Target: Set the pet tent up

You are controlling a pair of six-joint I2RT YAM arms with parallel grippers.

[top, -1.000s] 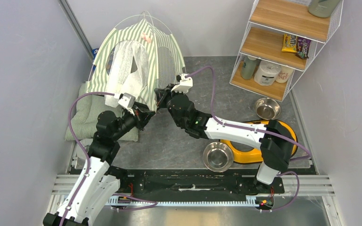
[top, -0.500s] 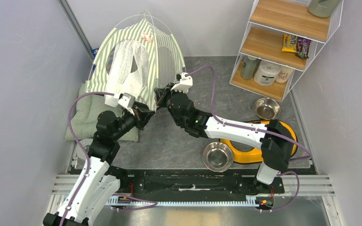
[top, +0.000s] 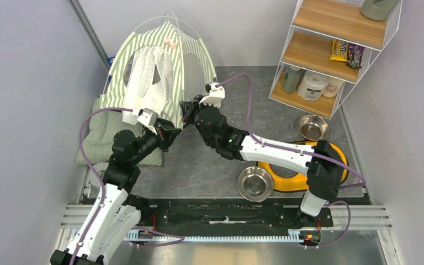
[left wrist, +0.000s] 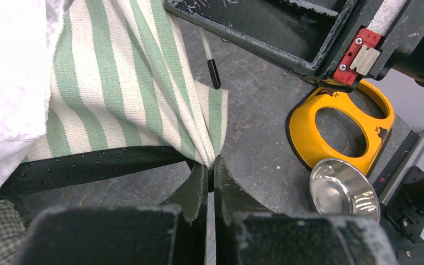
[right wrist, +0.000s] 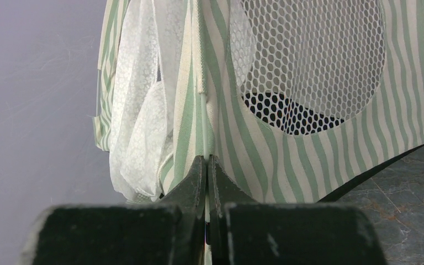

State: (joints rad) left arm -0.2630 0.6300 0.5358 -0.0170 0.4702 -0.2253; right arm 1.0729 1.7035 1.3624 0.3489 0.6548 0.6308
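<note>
The pet tent (top: 160, 69), green-and-white striped with white mesh panels, stands domed at the far left. My left gripper (top: 173, 132) is at its near right corner, shut on the striped fabric hem (left wrist: 212, 149), as the left wrist view (left wrist: 212, 168) shows. Just beyond it, my right gripper (top: 186, 112) is shut on a thin white pole (right wrist: 205, 127) that runs down the tent's corner seam, seen in the right wrist view (right wrist: 206, 163). The pole's black tip (left wrist: 213, 74) hangs free a little above the floor beside the fabric. A round mesh window (right wrist: 309, 61) fills the tent's side.
A pale green quilted cushion (top: 95, 138) lies under the tent's left side. A yellow double-bowl holder (top: 293, 175) and a steel bowl (top: 255, 183) sit near right, with another bowl (top: 313, 127) by the wire shelf (top: 331, 52). Grey walls close in on both sides.
My right gripper has hardly moved. The left arm and the tent corner have hardly moved.
</note>
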